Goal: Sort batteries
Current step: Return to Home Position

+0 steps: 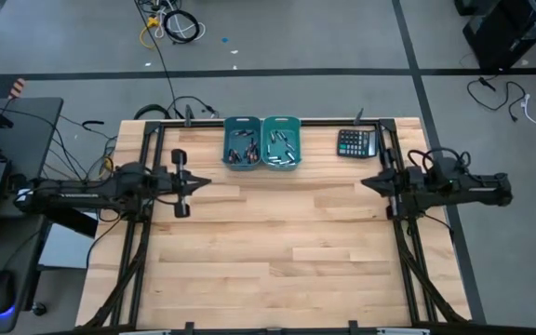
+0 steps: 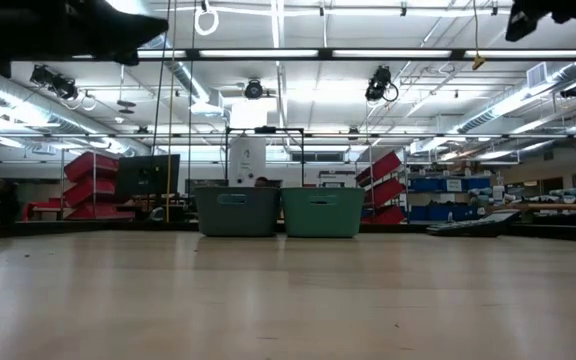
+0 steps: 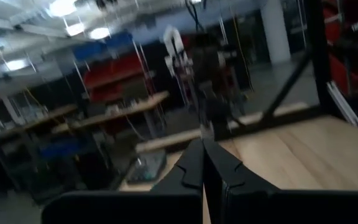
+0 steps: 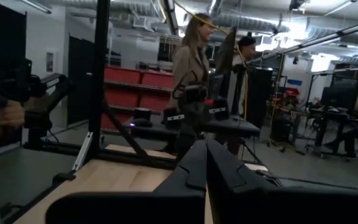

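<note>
Two teal bins stand side by side at the table's far middle. The left bin (image 1: 242, 142) (image 2: 236, 211) holds dark batteries (image 1: 240, 149). Silvery batteries (image 1: 282, 149) lie in the right bin (image 1: 280, 142) (image 2: 323, 211). My left gripper (image 1: 205, 183) (image 3: 202, 149) is shut and holds nothing; it hangs above the table's left side, pointing level toward the right. Opposite it, over the right side, my right gripper (image 1: 365, 182) (image 4: 206, 149) is shut with nothing in it and points level toward the left. Both are well short of the bins.
A black calculator (image 1: 355, 143) (image 2: 471, 224) lies at the far right, beside the bins. The wooden tabletop (image 1: 277, 242) stretches bare between the arms and toward the near edge. Black frame rails run along both sides. Two people (image 4: 194, 68) stand beyond the table.
</note>
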